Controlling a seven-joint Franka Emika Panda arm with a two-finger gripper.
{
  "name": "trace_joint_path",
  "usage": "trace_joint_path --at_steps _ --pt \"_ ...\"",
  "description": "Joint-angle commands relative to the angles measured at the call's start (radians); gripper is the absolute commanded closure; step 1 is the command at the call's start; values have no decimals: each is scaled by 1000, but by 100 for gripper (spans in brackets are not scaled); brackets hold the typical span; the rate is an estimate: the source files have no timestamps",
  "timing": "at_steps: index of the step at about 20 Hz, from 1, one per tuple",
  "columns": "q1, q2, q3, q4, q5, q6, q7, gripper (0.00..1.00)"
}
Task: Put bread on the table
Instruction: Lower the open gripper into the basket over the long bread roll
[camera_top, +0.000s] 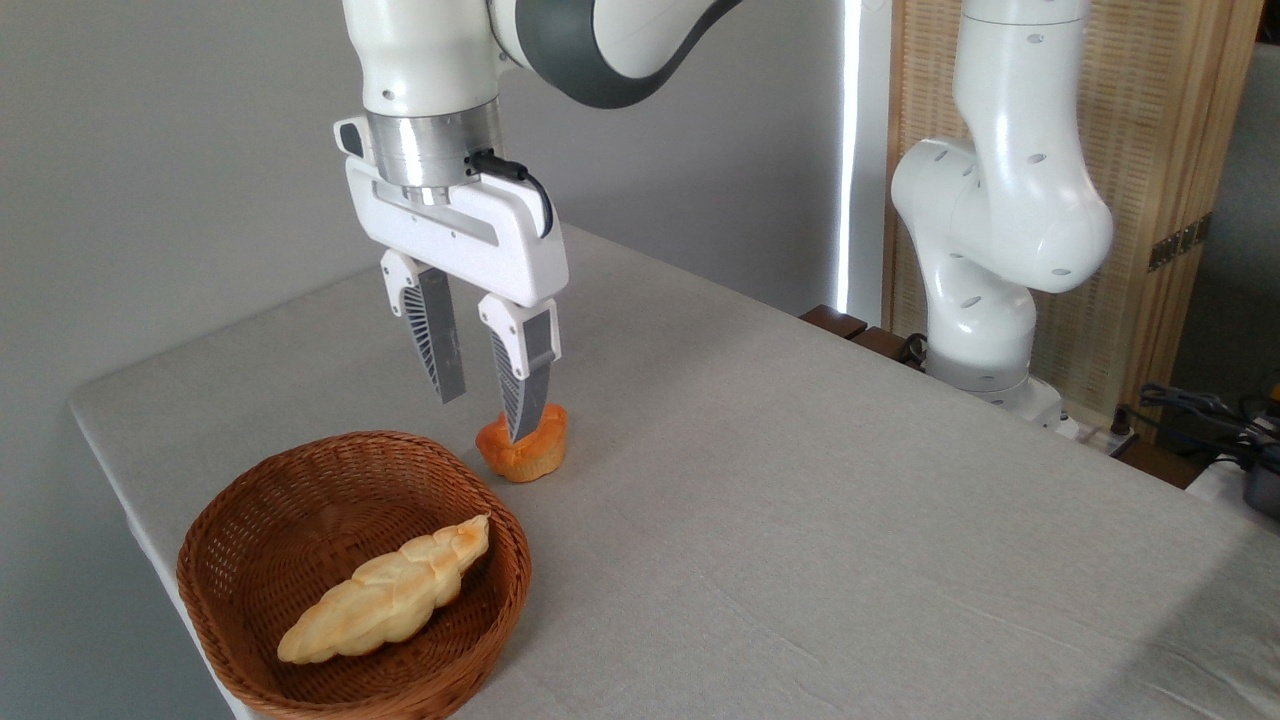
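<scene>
Pale golden bread (385, 592) lies inside the brown wicker basket (250, 510), which sits at the near left corner of my grey-beige bench (800, 520); the loaf runs slantwise across the basket floor, one tapered end up toward the far right rim. My hand (485, 398) hangs above the bench just beyond the basket, fingers spread and grasping nothing. A small orange muffin (523, 448) stands on the bench just beside the basket's far rim, partly behind my right finger

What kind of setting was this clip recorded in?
Probably an indoor robot lab or test room: a cloth-covered table with props, a wicker basket holding bread, a muffin next to the basket, plus cables beside the arm's base.
</scene>
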Motion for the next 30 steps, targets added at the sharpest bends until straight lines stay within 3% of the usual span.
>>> trace_joint_path --at_steps 1,6,11,20,30 --pt "-3 31 14 25 -10 68 6 0" --pt "2 88 17 24 11 195 15 0" --pt "6 173 20 24 114 272 15 0" --pt "5 245 38 24 118 339 7 0" --pt "-7 286 17 24 121 356 -23 0"
